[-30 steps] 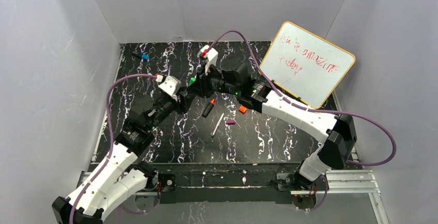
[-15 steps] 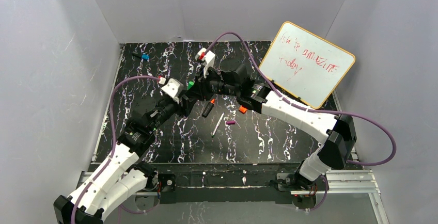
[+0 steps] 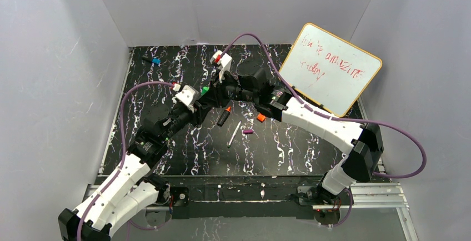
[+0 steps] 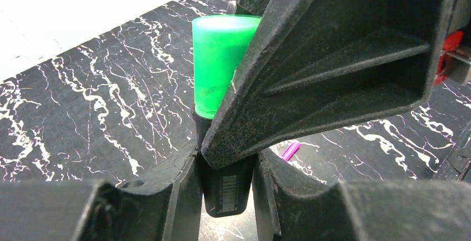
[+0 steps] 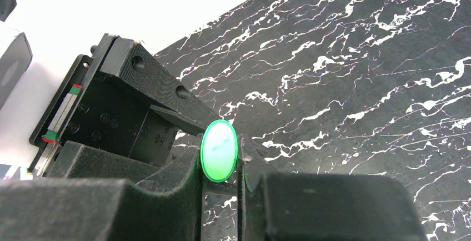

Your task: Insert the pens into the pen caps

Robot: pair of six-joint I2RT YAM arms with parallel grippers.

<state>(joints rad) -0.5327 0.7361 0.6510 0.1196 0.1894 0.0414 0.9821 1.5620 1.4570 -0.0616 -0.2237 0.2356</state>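
Observation:
My left gripper [image 3: 198, 104] is shut on the body of the stubby black green-tipped marker [image 4: 224, 188]. My right gripper [image 3: 213, 93] is shut on the green cap [image 3: 205, 90], which sits over the marker's top end [image 4: 218, 63]; its round end shows between the right fingers [image 5: 219, 150]. Both grippers meet above the mat's middle. The orange-tipped black marker [image 3: 224, 116], the thin white pen [image 3: 234, 134], the purple cap [image 3: 248, 131] and the orange cap [image 3: 260, 118] lie on the mat just right of them. The purple cap also shows in the left wrist view [image 4: 290, 150].
A whiteboard [image 3: 331, 69] with red writing leans at the back right. A small blue and black object [image 3: 153, 60] lies at the mat's far left corner. Grey walls close in three sides of the black marbled mat [image 3: 277, 152].
The left gripper has sunk slightly, and the right one has hardly moved. The green cap has hardly moved.

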